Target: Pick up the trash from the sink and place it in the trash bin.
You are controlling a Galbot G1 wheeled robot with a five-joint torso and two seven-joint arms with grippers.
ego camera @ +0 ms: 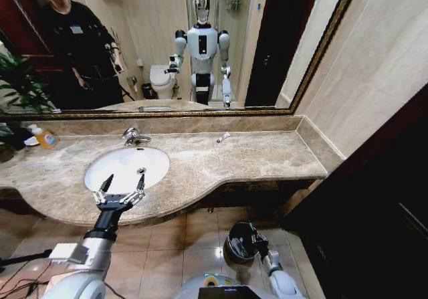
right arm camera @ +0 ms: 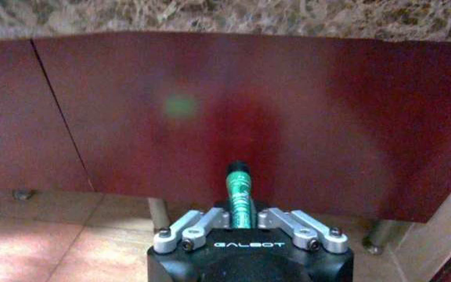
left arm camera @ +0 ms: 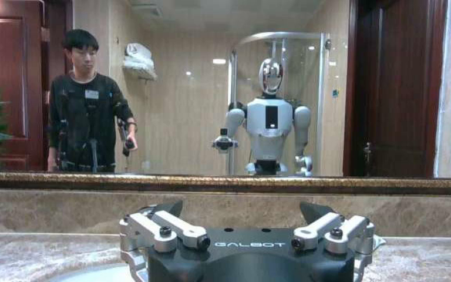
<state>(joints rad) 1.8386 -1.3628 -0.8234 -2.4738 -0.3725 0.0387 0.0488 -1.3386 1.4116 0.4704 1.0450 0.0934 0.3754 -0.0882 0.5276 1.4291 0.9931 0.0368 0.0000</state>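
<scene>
Left gripper [ego camera: 124,186]: raised over the front rim of the sink [ego camera: 157,160], fingers [ego camera: 100,193] spread wide and holding nothing; in the left wrist view the same gripper [left arm camera: 251,216] shows both finger sets splayed outward, with the counter's backsplash and the mirror [left arm camera: 209,88] beyond it. Sink: white oval basin set into the beige-brown marble counter [ego camera: 254,155], chrome faucet [ego camera: 134,136] at its back edge; the visible part of the basin looks bare white. Small tube [ego camera: 223,138]: pale, lying on the counter close to the backsplash, well to the right of the faucet and apart from the sink. Orange-liquid bottle [ego camera: 44,137]: at the far left of the counter, by green plant leaves [ego camera: 20,81]. Right gripper [ego camera: 257,240]: low, below counter level, over the right rim of the trash bin [ego camera: 234,244], a dark round bin with a shiny rim standing on the tiled floor [ego camera: 194,245]. In the right wrist view the right gripper [right arm camera: 241,218] has its fingers clamped on a dark green tube [right arm camera: 239,191], which stands up between them with its dark cap uppermost, against the red-brown cabinet front [right arm camera: 288,117] under the marble edge. In the head view only a small green patch of the tube can be made out.
</scene>
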